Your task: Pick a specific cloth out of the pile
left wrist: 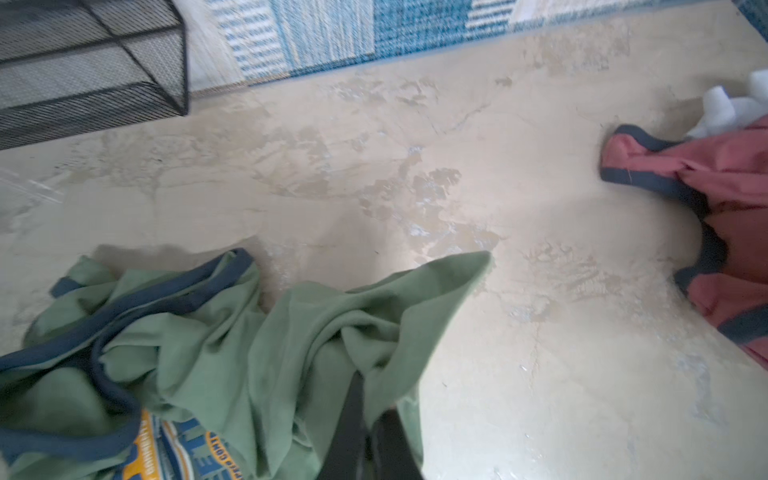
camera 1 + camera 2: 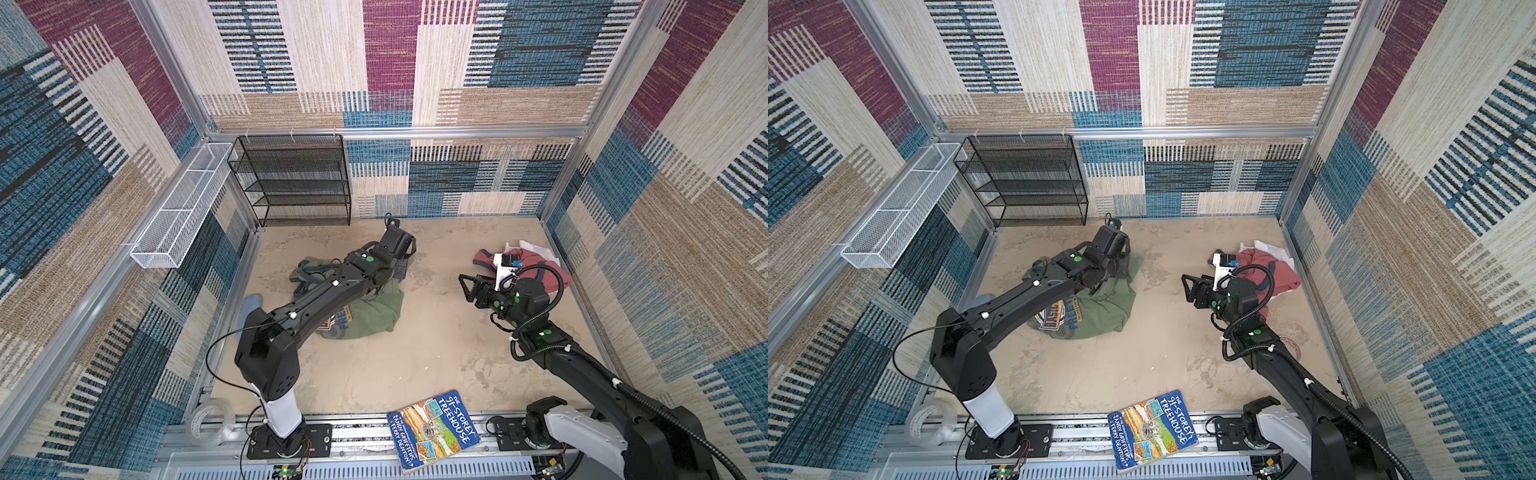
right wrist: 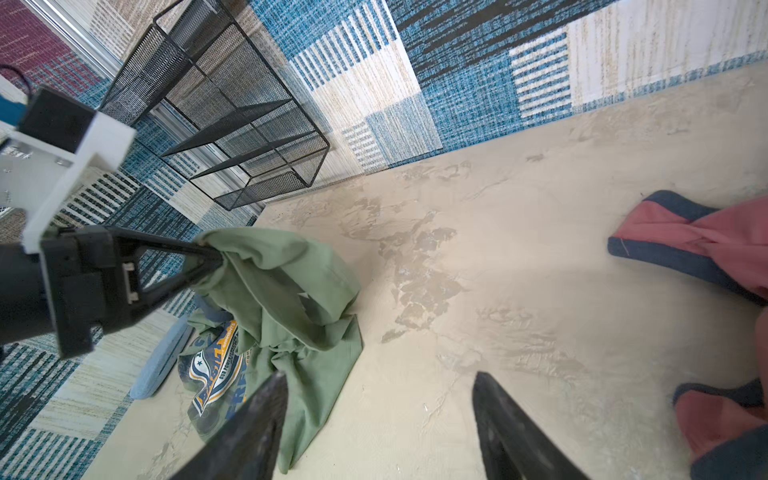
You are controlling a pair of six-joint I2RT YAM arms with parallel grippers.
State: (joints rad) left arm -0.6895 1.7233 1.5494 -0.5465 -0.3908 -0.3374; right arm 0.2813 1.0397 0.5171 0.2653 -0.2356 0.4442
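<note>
The cloth (image 2: pixel 374 311), an olive-green T-shirt with a blue, white and yellow print, lies crumpled left of the floor's middle. My left gripper (image 1: pixel 370 399) is shut on a fold of it and holds that fold raised, which also shows in the right wrist view (image 3: pixel 216 259). In both top views the left arm covers part of the cloth (image 2: pixel 1104 307). The pile (image 2: pixel 540 266), now a dusty-red garment (image 3: pixel 685 245) with navy trim over a white one (image 2: pixel 540 248), sits at the back right. Just left of the pile my right gripper (image 2: pixel 467 286) hangs open and empty over bare floor (image 3: pixel 380 376).
A black mesh shelf (image 2: pixel 295 178) stands at the back left wall, with a white wire basket (image 2: pixel 183 208) on the left wall. A book (image 2: pixel 432 432) lies at the front edge and a tape roll (image 2: pixel 210 419) at the front left. A flat blue-grey pad (image 2: pixel 249 307) lies beside the cloth.
</note>
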